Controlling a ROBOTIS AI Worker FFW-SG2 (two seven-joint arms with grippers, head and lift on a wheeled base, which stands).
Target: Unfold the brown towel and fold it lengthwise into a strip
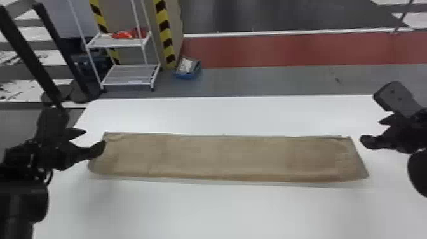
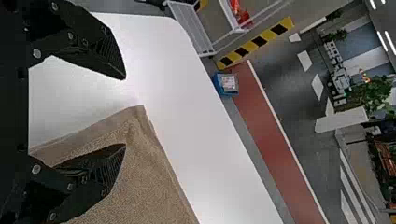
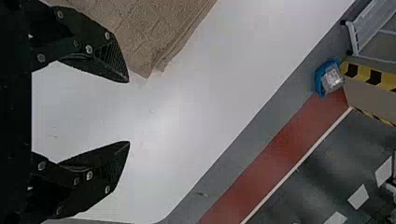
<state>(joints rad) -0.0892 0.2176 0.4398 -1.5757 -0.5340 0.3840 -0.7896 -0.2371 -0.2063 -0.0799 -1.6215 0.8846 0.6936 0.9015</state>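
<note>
Flat-fingered black left pincer (image 1: 94,138) and right pincer (image 1: 371,131) are gaping near opposite ends of long brown cloth towel (image 1: 222,157).

Black arms (image 1: 19,159) — rounded housings (image 1: 25,200), thin cable (image 1: 50,176) — silver screws (image 3: 88,49), ridged fingers (image 3: 112,58).

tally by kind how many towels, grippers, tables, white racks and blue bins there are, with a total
Brown towel: 1
Grippers: 2 (left gripper, right gripper)
White table: 1
White rack: 1
Blue bin: 1
Total: 6
</note>
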